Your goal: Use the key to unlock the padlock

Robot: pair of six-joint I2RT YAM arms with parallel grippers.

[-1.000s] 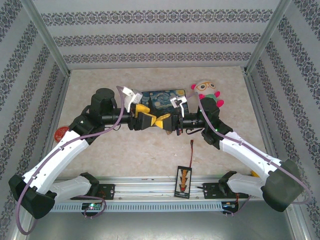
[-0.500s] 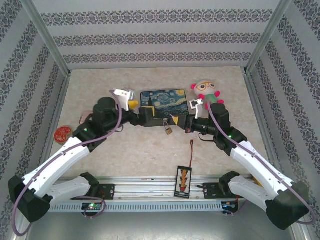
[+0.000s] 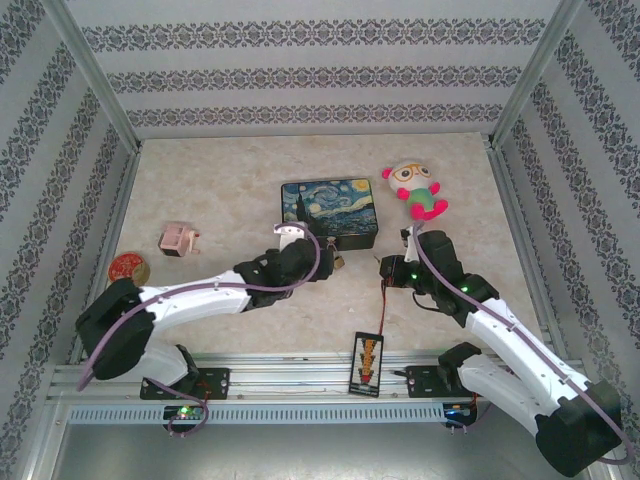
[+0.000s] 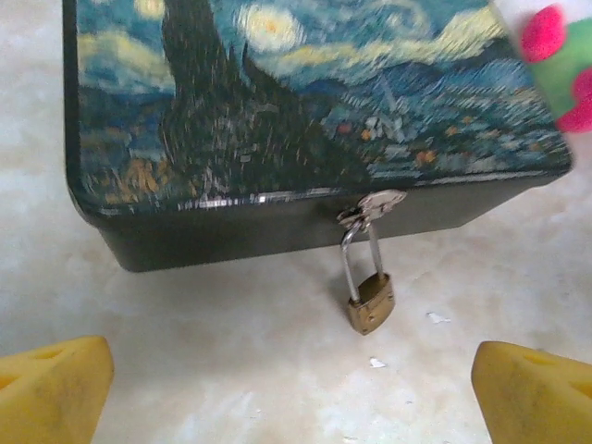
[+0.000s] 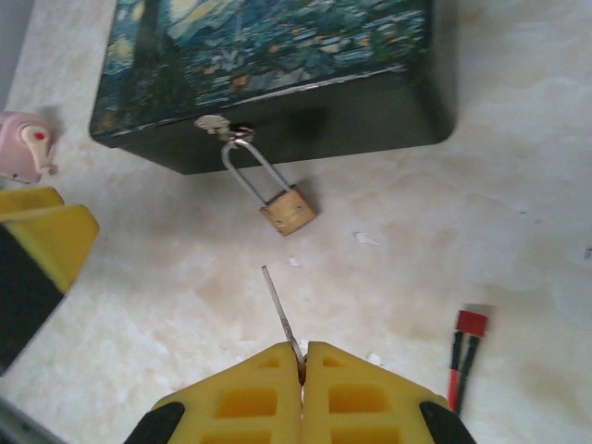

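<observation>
Padlock point(image 4: 371, 305): a tiny brass body on a thin silvery shackle, hooked through the latch point(image 4: 373, 203) on the near wall of the painted tin box point(image 3: 330, 205). The body lies tilted on the table point(image 3: 220, 180) just off that wall, about mid-table.
Key point(image 5: 277, 310): a thin blade, its tip aimed at the padlock but apart from it.
Right gripper point(image 5: 302, 356): jaws closed tight on the key's near end, so only a short length is gripped.
Left gripper point(image 4: 294, 393): jaws wide with nothing between them, on the near side of the padlock and not touching it.
Keyhole: too small to make out, so the alignment cannot be judged.
Risk, lock skating: the body hangs loose. A push from the key would likely swing it aside unless the left fingers brace it first.
Risk, key twisting: an off-axis push could pivot the blade between the pads, or drop it.
Risk, clumsy brace: closing the left jaws off-centre may flip the padlock or nudge the box.
Risk, crowding: both grippers work near the same small spot, and a finger clash looks possible.
</observation>
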